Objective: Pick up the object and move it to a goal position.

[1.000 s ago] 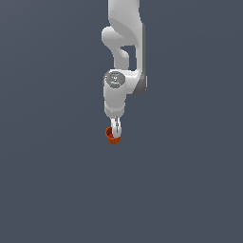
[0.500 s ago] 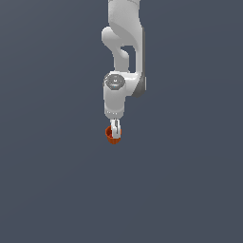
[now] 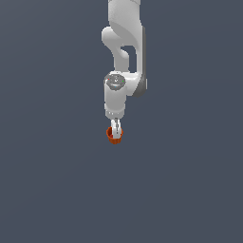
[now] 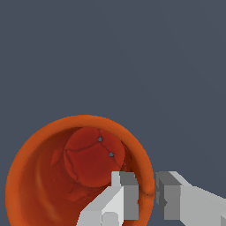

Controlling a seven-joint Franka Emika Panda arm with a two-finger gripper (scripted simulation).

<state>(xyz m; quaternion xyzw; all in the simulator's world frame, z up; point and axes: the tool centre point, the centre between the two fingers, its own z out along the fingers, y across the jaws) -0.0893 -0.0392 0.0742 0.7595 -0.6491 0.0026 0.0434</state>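
Note:
The object is a small orange-red cup with a hollow centre, hanging from the tip of the white arm in the middle of the exterior view. My gripper points down and is shut on the cup's rim. In the wrist view the cup shows from above, with its round floor inside. One finger is inside the cup and the other finger is outside, with the rim pinched between them; my gripper straddles the wall. The cup is upright.
A plain dark grey-blue surface fills the whole scene. The white arm comes down from the top of the exterior view. Nothing else shows.
The gripper and the cup in it have stayed at about the same height in the exterior view. The grip on the rim is unchanged.

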